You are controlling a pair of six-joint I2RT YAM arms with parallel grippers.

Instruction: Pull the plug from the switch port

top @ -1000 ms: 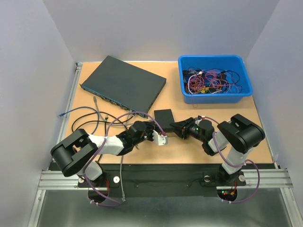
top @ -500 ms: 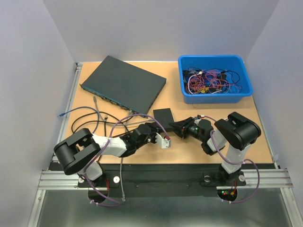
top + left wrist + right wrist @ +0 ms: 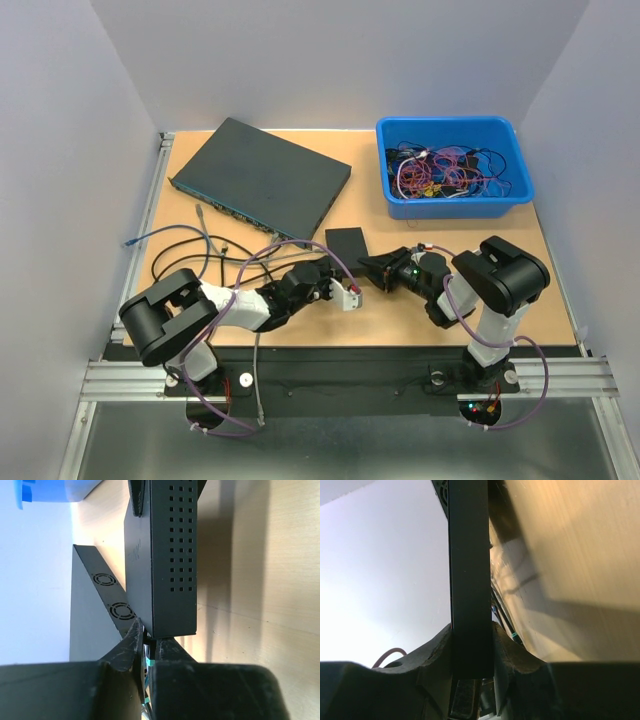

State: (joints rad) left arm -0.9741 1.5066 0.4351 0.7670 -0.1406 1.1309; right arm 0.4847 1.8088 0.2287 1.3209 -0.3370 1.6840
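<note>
A small black switch (image 3: 346, 243) is held above the worktop (image 3: 545, 300), and both arms meet at it. The right pincer (image 3: 378, 270) reaches in from the small switch's right and clamps its edge; in the right wrist view the dark slab sits squeezed between the two fingers (image 3: 440, 645). The left pincer (image 3: 148, 642) comes in from the small switch's near left side, and its tips are pressed together at the corner of the perforated casing. A thin teal sliver (image 3: 148, 662) shows in the narrow slit between them, just below that corner. Whether this is the plug or only its cable cannot be told, since the port itself is hidden behind the fingers. A large flat switch (image 3: 260, 178) lies just beyond and left of the small switch. A blue bin (image 3: 455, 203) of tangled wires stands beyond it to the right, and loose cables (image 3: 185, 245) trail well to its left.
</note>
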